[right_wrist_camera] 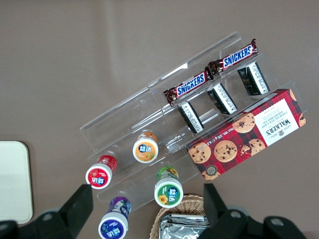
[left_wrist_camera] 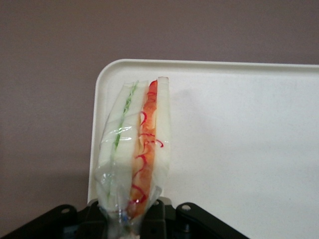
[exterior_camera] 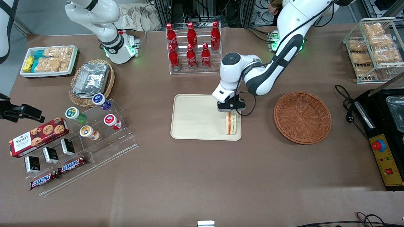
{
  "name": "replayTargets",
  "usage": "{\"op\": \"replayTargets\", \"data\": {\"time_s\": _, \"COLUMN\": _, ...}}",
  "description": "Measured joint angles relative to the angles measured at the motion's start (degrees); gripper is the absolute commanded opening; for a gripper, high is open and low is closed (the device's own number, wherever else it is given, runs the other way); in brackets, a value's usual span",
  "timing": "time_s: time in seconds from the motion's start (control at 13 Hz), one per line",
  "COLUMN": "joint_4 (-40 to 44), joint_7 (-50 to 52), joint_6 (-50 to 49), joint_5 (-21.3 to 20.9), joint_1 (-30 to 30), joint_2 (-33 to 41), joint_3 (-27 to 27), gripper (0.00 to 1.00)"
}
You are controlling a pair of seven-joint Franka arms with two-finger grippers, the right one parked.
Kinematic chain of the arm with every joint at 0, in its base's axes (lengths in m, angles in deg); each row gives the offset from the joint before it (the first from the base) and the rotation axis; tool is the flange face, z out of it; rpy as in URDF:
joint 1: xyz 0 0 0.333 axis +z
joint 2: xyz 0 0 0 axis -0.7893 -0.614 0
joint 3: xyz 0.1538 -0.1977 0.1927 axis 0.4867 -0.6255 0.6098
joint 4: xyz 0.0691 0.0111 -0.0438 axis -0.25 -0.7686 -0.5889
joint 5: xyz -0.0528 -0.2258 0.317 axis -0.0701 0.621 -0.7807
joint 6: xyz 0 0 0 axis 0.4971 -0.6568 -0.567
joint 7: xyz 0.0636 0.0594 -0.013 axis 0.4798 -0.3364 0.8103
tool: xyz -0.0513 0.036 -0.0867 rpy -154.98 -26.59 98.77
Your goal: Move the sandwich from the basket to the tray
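Note:
The clear-wrapped sandwich (exterior_camera: 231,123) of white bread with orange-red and green layers stands on edge at the corner of the cream tray (exterior_camera: 195,118) nearest the basket. It also shows in the left wrist view (left_wrist_camera: 133,144), over the tray's rounded corner (left_wrist_camera: 107,74). My left gripper (exterior_camera: 230,111) is right above it, its fingers (left_wrist_camera: 158,219) shut on the sandwich's end. The round reddish-brown wicker basket (exterior_camera: 302,117) lies beside the tray toward the working arm's end and holds nothing.
A clear rack of red cola bottles (exterior_camera: 192,47) stands farther from the front camera than the tray. A tan wicker basket with foil trays (exterior_camera: 91,80), clear steps with small cups (exterior_camera: 94,121) and snack bars lie toward the parked arm's end. A black device (exterior_camera: 383,138) lies at the working arm's end.

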State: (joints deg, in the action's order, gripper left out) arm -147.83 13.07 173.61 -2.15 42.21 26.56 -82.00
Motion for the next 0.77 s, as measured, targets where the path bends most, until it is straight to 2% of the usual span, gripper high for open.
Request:
{"op": "replayTargets", "data": {"time_s": 0.08, "joint_4": 0.2, "joint_7": 0.1, "joint_6": 0.1, "joint_5": -0.7, "joint_1": -0.1, "joint_2": -0.7, "joint_3": 0.0, "gripper": 1.00}}
{"op": "replayTargets", "data": {"time_s": 0.62, "joint_4": 1.5, "joint_7": 0.3, "joint_6": 0.2, "joint_5": -1.2, "joint_1": 0.0, "joint_2": -1.5, "joint_3": 0.1, "gripper": 1.00}}
{"op": "replayTargets", "data": {"time_s": 0.77, "joint_4": 2.2, "joint_7": 0.7, "joint_6": -0.1, "joint_5": 1.2, "joint_1": 0.1, "joint_2": -0.2, "joint_3": 0.1, "gripper": 1.00}}
